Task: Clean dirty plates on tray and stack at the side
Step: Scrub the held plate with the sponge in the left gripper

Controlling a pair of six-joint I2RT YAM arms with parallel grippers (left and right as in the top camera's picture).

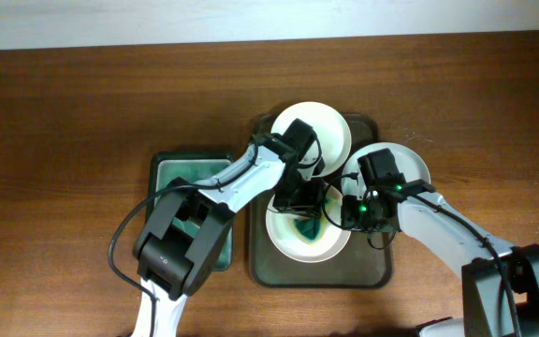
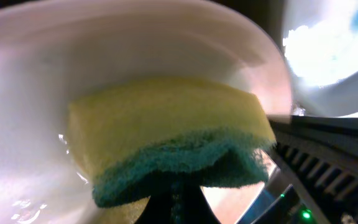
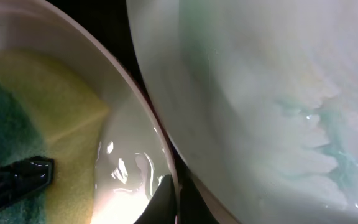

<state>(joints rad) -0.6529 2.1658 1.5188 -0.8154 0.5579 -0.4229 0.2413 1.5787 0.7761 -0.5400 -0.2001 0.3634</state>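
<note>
I am watching my left end effector (image 1: 309,217) clamping the sponge (image 2: 173,143) inside the near plate (image 1: 284,239) on the tray (image 1: 368,271), while my right end effector (image 3: 169,199) is pinching its rim. Judging by this, cleaning is barely starting: nothing is sitting stacked on the worktop (image 1: 64,140).

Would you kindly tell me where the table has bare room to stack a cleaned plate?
Bare wood lies left of the green basin and right of the tray. The tray is crowded: three plates, the sponge, left pincer and right pincer.
</note>
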